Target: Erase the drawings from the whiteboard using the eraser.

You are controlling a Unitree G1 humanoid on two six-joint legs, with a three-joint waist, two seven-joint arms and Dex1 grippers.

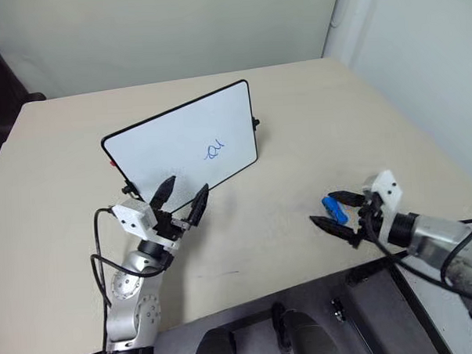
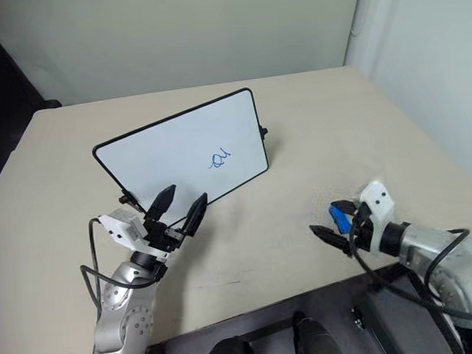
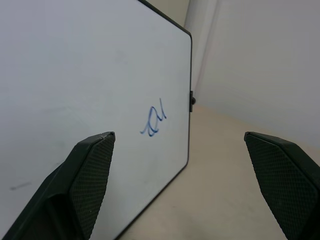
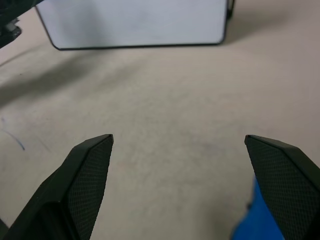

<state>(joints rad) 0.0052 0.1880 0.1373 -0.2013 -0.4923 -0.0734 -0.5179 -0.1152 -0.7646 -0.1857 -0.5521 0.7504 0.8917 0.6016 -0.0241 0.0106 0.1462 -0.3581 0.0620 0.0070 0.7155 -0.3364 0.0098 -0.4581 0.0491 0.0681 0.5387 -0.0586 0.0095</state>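
Note:
The whiteboard (image 1: 168, 137) stands propped on edge on the beige table (image 1: 296, 127), its white face toward me. The drawings (image 1: 214, 150) are a small blue scribble right of its middle, also seen close up as the drawings (image 3: 154, 121). My left gripper (image 1: 188, 184) is open just in front of the board's lower edge, apart from it, fingers pointing up at the face. Near the table's front right, my right gripper (image 1: 322, 207) is open and wide. The blue eraser (image 1: 335, 209) sits between its fingers, against one finger, also seen as the eraser (image 4: 250, 220).
Bare tabletop lies between the board and my right gripper. The table's front edge (image 1: 249, 298) runs just below both grippers. A faint blue pen mark (image 4: 12, 137) is on the table surface. A dark chair (image 1: 0, 77) stands beyond the far left corner.

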